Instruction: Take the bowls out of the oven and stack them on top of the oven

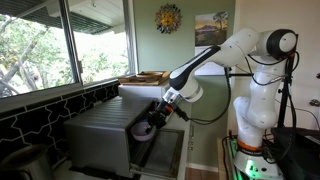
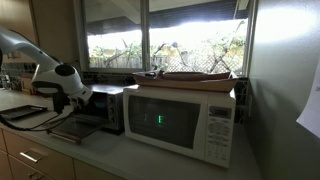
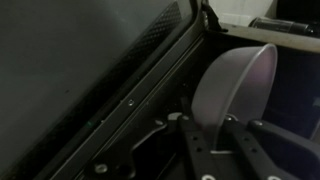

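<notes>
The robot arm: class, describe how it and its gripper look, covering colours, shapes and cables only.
The arm is glossy white, made of rounded tubular segments with dark joints. A thin black cable loops beneath its forearm. The gripper is black and blocky; the wrist view shows dark grey, bar-shaped jaws.

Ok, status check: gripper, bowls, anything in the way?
Gripper shut on lilac bowl rim, at oven mouth. No other bowl in view. Door down beneath the arm; nothing else seen blocking.
</notes>
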Controlling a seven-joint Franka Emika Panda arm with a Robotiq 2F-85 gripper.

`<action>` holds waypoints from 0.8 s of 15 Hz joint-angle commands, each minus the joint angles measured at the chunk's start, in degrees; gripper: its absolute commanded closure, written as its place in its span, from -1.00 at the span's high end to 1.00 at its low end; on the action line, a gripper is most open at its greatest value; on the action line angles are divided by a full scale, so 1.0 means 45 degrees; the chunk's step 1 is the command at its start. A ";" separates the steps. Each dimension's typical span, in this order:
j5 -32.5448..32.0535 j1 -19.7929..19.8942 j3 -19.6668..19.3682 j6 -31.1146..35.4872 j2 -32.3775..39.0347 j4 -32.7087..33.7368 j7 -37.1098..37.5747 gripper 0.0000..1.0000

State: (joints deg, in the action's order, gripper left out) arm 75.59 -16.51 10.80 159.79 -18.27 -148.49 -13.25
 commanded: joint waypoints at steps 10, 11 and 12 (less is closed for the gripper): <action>-0.5463 0.1224 -0.0958 -0.6996 -0.4322 -0.0813 0.1477 -0.66; -0.5592 0.1241 -0.1037 -0.7579 -0.4584 -0.0706 0.1425 -0.66; -0.5653 0.1248 -0.1066 -0.7816 -0.4739 -0.0657 0.1415 -0.66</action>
State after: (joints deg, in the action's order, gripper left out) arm 50.07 -11.31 5.74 124.90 -39.59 -151.56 -6.84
